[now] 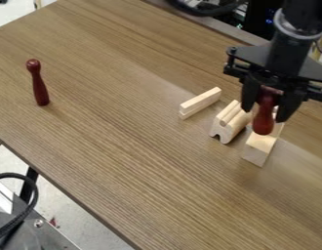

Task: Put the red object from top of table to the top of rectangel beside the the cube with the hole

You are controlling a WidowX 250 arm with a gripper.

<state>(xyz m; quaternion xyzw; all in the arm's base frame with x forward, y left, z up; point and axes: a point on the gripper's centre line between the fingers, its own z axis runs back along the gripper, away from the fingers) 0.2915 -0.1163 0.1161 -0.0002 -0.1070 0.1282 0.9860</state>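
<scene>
Camera view: gripper (264,115) clamped on red pin (263,123), over the rectangular block (259,148) beside the notched block (228,129) (another red pin (39,89) sits well apart). Contact unclear. Likely placing step; next, steady it on the block top, then release.

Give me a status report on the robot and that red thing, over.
Gripper: closed on red piece, upright. Piece: at rectangular block, contact unclear. Notched block close beside, possibly a tight squeeze.

The table (150,161) is brown with fine streaked grain; the upright pin (38,84) is dark red.
</scene>
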